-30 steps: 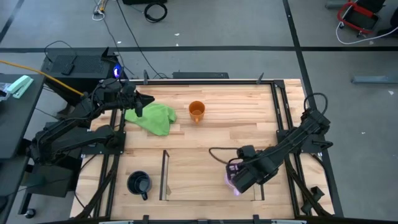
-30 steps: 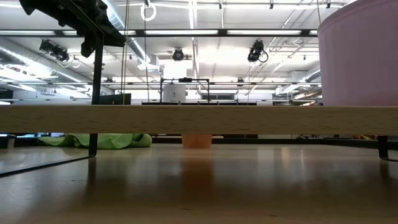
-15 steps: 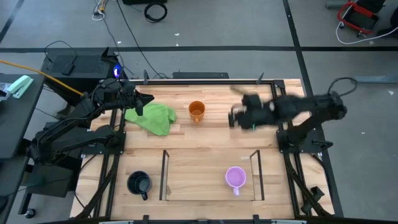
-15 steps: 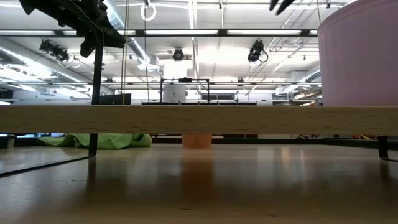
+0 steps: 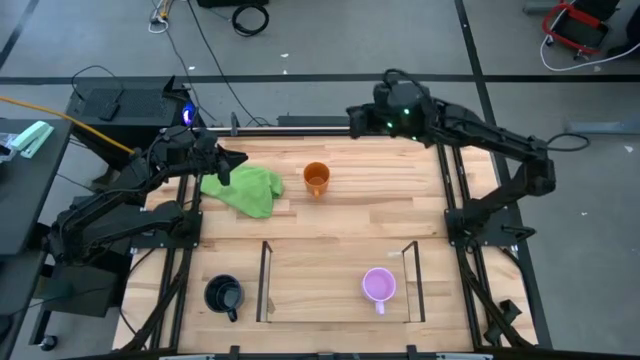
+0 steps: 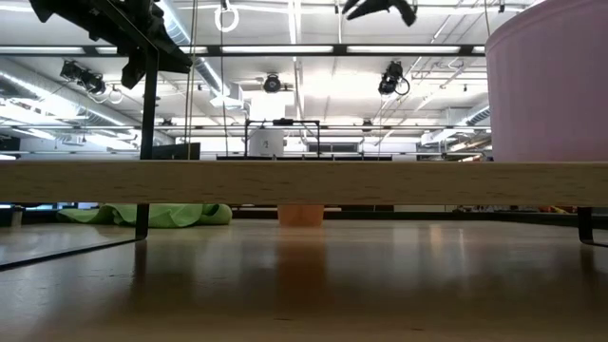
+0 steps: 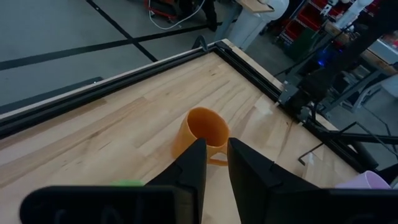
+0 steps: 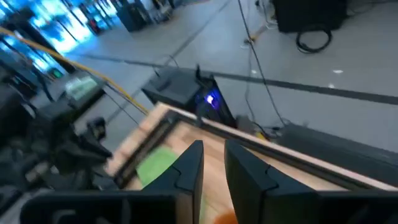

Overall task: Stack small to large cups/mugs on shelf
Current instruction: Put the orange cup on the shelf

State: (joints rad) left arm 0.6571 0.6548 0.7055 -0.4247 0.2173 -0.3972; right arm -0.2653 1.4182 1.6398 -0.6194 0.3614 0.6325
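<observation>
My right gripper (image 5: 352,117) has swung from mid-table to the far edge of the table (image 5: 380,200), beyond the orange mug (image 5: 316,179), its fingers (image 8: 189,168) close together and holding nothing. The lilac mug (image 5: 378,286) stands where it stood, inside the shelf (image 5: 330,290) by its right black wire frame. The dark mug (image 5: 222,296) sits outside the left frame. My left gripper (image 5: 236,160) waits over the green cloth (image 5: 247,189), fingers (image 7: 194,165) narrow and empty. Only the low view shows the lilac mug looming close; my left wrist view and the high view look into the orange mug.
</observation>
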